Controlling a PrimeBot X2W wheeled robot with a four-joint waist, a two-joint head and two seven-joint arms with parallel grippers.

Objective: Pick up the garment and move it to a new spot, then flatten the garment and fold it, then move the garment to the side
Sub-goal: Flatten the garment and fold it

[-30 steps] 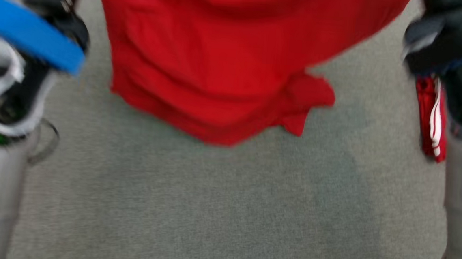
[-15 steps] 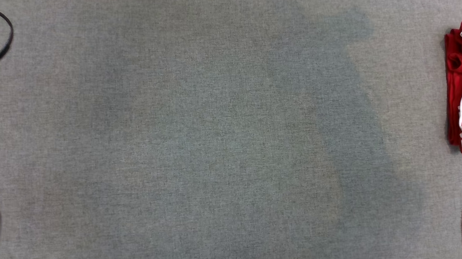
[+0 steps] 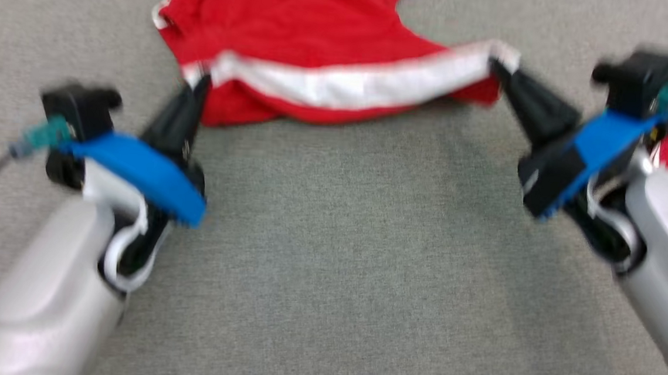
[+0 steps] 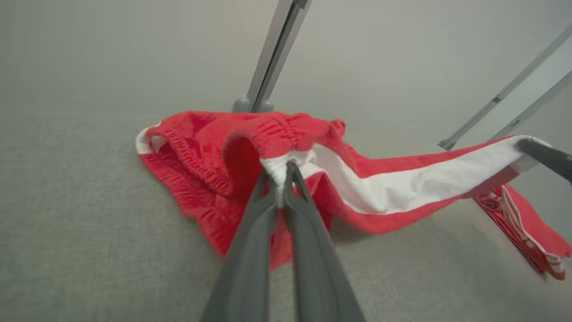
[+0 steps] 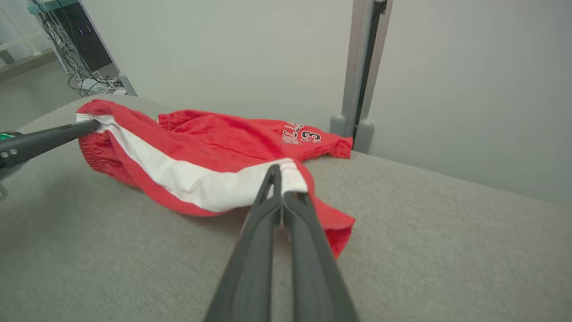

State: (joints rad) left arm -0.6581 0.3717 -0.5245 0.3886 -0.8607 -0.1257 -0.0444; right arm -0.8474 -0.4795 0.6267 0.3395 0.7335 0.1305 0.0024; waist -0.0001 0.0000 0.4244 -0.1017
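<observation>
Left claw [image 3: 199, 81] and right claw [image 3: 496, 65] are holding shorts [image 3: 298, 29] stretched over worktop [image 3: 336, 246].
Each is pinching one end of the white stripe [image 3: 353, 84]; the rest is lying rumpled.

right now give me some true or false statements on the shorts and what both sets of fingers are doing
1. The left fingers are shut on one end of the white stripe of the red shorts. True.
2. The right fingers hang open above the shorts. False: they are shut on the stripe's other end.
3. The shorts lie neatly folded. False: they are rumpled, the stripe stretched between the fingers.
4. A second red garment lies on the grey surface near the right arm. True.
</observation>
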